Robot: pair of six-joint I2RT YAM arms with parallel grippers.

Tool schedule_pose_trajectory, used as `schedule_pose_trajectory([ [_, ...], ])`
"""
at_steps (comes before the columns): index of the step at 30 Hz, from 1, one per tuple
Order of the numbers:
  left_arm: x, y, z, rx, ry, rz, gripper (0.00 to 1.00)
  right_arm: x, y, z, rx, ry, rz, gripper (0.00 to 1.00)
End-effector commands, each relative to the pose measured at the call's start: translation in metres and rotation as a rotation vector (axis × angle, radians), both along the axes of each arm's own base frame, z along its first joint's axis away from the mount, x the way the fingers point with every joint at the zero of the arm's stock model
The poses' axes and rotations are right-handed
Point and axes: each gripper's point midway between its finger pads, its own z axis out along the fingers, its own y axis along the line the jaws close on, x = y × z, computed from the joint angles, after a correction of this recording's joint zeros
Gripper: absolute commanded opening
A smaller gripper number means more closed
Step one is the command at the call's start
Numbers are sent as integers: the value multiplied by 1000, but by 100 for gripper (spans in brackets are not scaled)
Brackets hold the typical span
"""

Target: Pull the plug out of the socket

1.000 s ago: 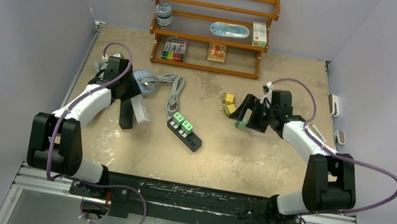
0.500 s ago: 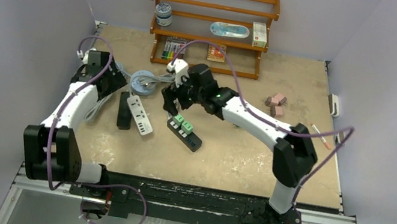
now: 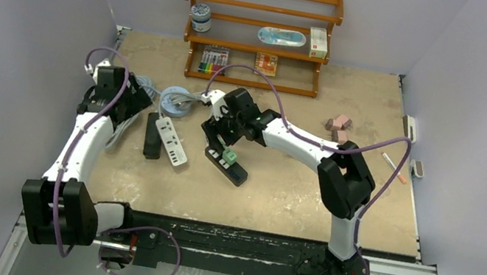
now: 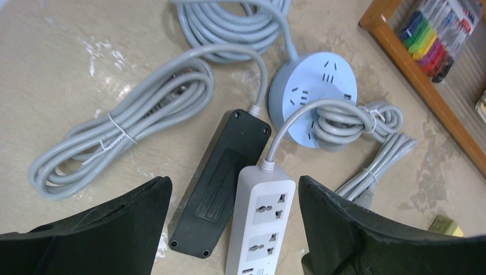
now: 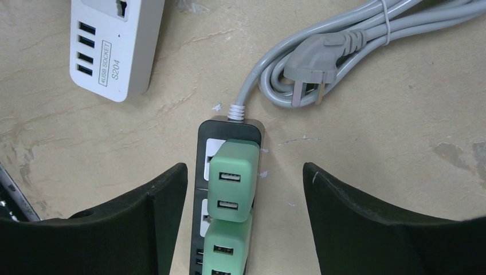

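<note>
R hand (image 5: 245, 223) spread wide, straddling upper green plug (image 5: 231, 180) and lower green plug (image 5: 224, 249), touching, both seated in black socket strip (image 5: 232, 127) mid-desk (image 3: 291, 190). Risks: pinching both plugs at once; dragging whole strip up w/ plug, nothing pinning it. L hand (image 4: 232, 197) also spread, over grey cables, no help.

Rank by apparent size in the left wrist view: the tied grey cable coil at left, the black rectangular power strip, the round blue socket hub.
1. Tied grey cable coil
2. Black rectangular power strip
3. Round blue socket hub
The last two look close; that order is unsure.
</note>
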Motion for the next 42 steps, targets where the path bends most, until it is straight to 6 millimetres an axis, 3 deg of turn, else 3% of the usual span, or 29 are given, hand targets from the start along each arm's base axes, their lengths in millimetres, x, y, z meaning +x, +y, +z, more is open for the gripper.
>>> schedule_pose_trajectory([
  [1, 4, -15, -2, -60, -50, -64, 81, -3, 9, 7, 29, -13, 42, 73],
  [4, 3, -24, -12, -100, -23, -99, 82, -4, 11, 3, 23, -8, 49, 69],
  [10, 9, -56, 4, -152, -116, -210, 83, -7, 14, -10, -3, 5, 70, 61],
  [14, 8, -72, -3, -166, -97, -233, 84, -9, 15, -17, -11, 12, 82, 56],
  [15, 8, -76, -6, -174, -92, -237, 84, -9, 16, -17, -11, 11, 82, 51],
  [19, 8, -88, -6, -190, -104, -258, 84, -7, 15, -11, -10, 0, 69, 7],
  [20, 8, -91, -5, -194, -110, -264, 84, -10, 15, -6, 3, 9, 68, 0],
  [24, 12, -110, 4, -203, -148, -318, 85, 1, 18, 25, 86, -34, 4, 0],
  [31, 16, -164, 4, -161, -164, -421, 85, 25, 15, 100, 356, -22, -66, 0],
  [35, 21, -188, 13, -198, -230, -469, 85, 24, 12, 147, 541, -17, -38, 0],
  [42, 32, -215, 10, -157, -203, -537, 85, 18, 13, 171, 650, 31, 18, 0],
])
